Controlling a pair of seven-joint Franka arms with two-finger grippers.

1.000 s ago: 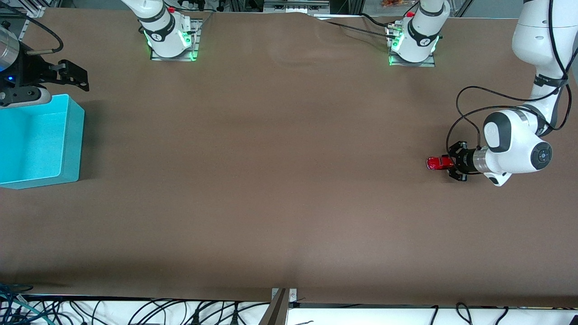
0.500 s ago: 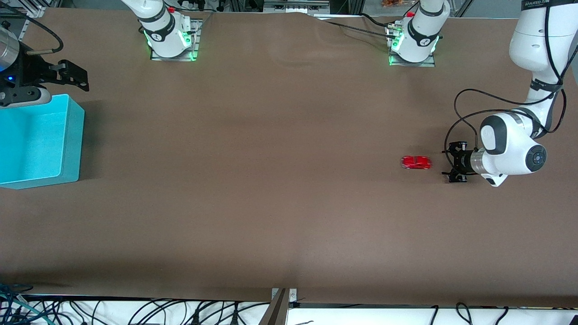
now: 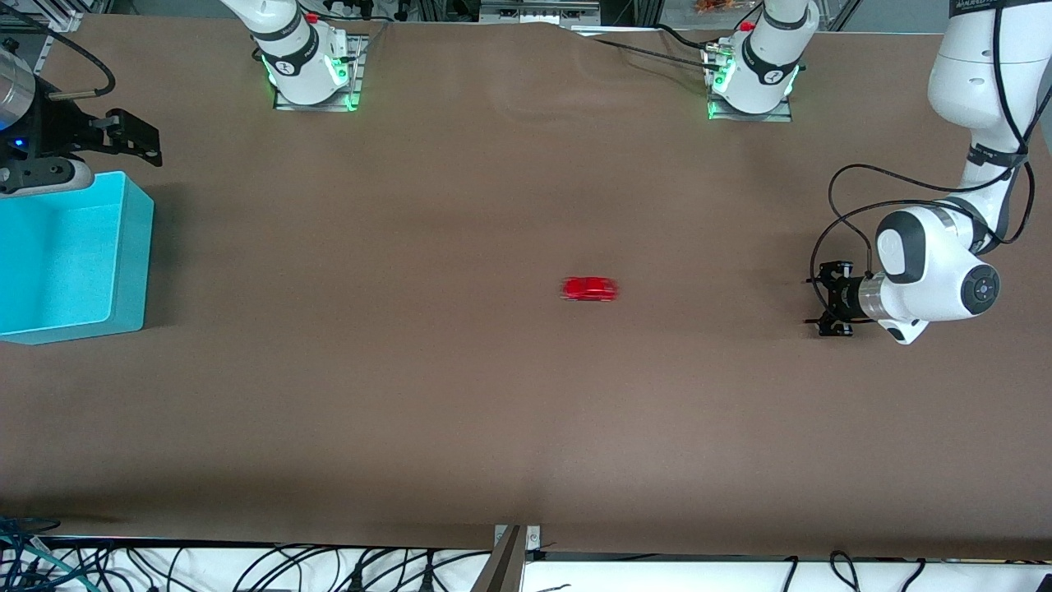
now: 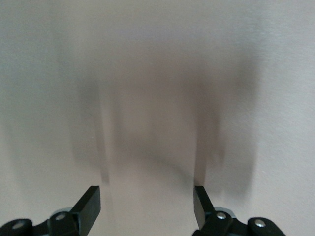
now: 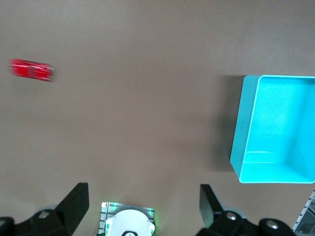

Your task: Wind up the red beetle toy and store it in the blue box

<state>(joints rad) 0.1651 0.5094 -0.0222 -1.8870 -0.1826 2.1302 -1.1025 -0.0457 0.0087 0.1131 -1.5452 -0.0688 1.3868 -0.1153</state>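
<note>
The red beetle toy (image 3: pixel 588 289) stands alone on the brown table near its middle, blurred with motion; it also shows in the right wrist view (image 5: pixel 32 70). My left gripper (image 3: pixel 826 300) is open and empty, low over the table toward the left arm's end, well apart from the toy; its view (image 4: pixel 146 196) shows only bare table between the fingers. The blue box (image 3: pixel 131 255) stands at the right arm's end, open and empty, and shows in the right wrist view (image 5: pixel 241 142). My right gripper (image 3: pixel 136 138) waits open and empty in the air beside the box (image 5: pixel 143 194).
The two arm bases (image 3: pixel 311 70) (image 3: pixel 752 78) stand with green lights along the table edge farthest from the front camera; the right one shows in the right wrist view (image 5: pixel 128 223). Loose cables (image 3: pixel 246 567) lie past the table's near edge.
The toy was between the left gripper's fingers one second ago; it is free and has rolled across the table toward the right arm's end. The left gripper has drawn back slightly.
</note>
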